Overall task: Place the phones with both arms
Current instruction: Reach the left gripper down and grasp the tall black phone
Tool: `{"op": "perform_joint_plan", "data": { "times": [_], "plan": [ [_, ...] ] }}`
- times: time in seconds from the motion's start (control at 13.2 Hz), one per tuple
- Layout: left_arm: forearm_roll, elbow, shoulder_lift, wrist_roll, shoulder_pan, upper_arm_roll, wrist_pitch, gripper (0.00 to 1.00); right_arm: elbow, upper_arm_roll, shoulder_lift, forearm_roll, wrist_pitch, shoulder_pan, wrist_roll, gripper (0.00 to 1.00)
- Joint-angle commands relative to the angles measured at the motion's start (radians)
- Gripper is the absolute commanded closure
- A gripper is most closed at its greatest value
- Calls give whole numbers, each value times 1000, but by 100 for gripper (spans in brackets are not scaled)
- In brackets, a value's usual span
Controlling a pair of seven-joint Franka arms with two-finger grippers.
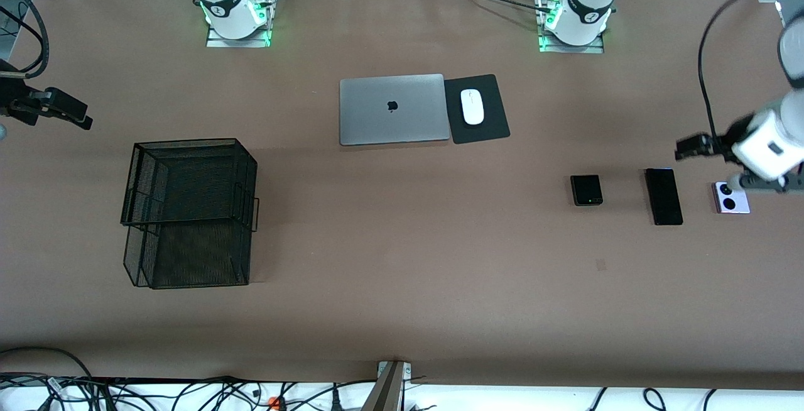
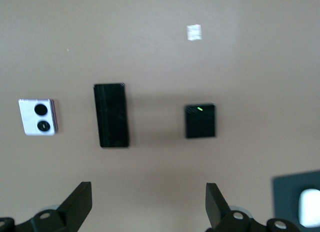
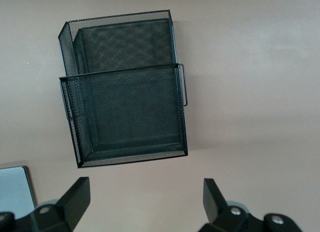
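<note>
Three phones lie in a row on the brown table toward the left arm's end. They are a small black folded phone, a long black slab phone and a lilac-white phone with two round lenses. In the left wrist view they show as the folded phone, the slab phone and the lilac-white phone. My left gripper hangs open and empty in the air over the table beside the slab and lilac-white phones; its own view shows it with jaws wide apart. My right gripper is open and empty, over bare table beside the basket.
A black two-tier wire mesh basket stands toward the right arm's end; it also shows in the right wrist view. A closed grey laptop and a white mouse on a black pad lie near the arms' bases.
</note>
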State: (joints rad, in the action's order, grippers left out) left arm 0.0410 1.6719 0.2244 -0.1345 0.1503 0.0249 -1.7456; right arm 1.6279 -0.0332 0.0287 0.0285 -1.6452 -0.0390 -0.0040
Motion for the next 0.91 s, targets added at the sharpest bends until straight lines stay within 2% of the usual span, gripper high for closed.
{"op": "perform_joint_plan", "data": {
  "times": [0.0, 0.15, 0.3, 0.53, 0.83],
  "plan": [
    [16, -21, 114, -115, 51, 4, -110, 0, -11, -2, -3, 1, 2, 4, 6, 0],
    [17, -15, 189, -122, 89, 4, -210, 0, -11, -2, -3, 1, 2, 4, 2, 0],
    [55, 40, 245, -146, 107, 3, -355, 0, -11, -2, 3, -1, -11, 4, 6, 0],
    [88, 176, 253, -149, 138, 3, -570, 0, -11, -2, 26, 1, -60, 5, 9, 0],
    [88, 330, 256, -155, 155, 4, -748, 0, -11, -2, 33, -1, -61, 5, 9, 0]
  ]
}}
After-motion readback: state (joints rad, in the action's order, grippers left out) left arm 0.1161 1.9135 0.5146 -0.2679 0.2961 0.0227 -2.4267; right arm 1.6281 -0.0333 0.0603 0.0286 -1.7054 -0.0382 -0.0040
